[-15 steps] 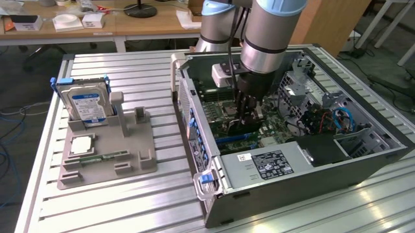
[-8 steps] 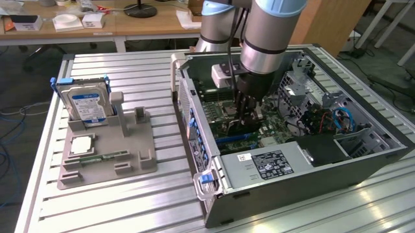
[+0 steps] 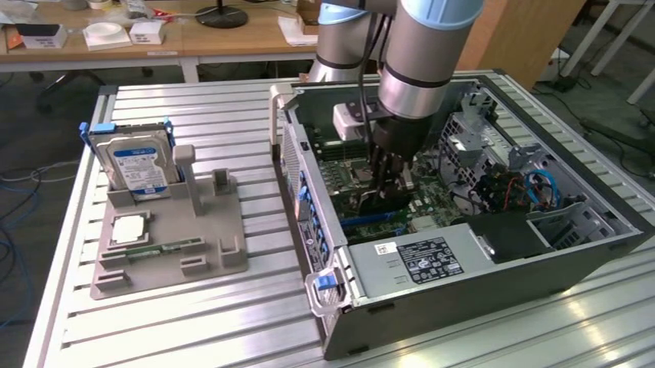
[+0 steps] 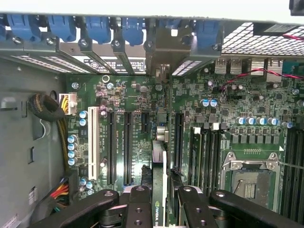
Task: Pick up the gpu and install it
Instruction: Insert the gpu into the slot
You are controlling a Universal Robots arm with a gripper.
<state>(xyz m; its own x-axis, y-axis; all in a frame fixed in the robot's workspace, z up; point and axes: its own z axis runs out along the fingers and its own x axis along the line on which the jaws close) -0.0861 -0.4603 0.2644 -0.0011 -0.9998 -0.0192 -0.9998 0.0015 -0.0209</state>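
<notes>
Ribbed aluminium table [image 3: 205, 307] carries an open dark-grey metal computer case [image 3: 481, 284], with a grey plastic parts holder [image 3: 164, 261] well apart toward the exterior view's left, a silver hard drive with a blue label [image 3: 138, 165] standing upright in it. The grey robot arm [image 3: 425, 54] reaches straight down into the case, its black gripper [image 3: 387, 192] pointing vertically at the green motherboard [image 4: 118, 95]. Its fingers [image 4: 137, 209] are closed narrowly on the thin dark gpu card [image 4: 160, 190], held on edge over the board beside the long black expansion slots [image 4: 127, 142]
</notes>
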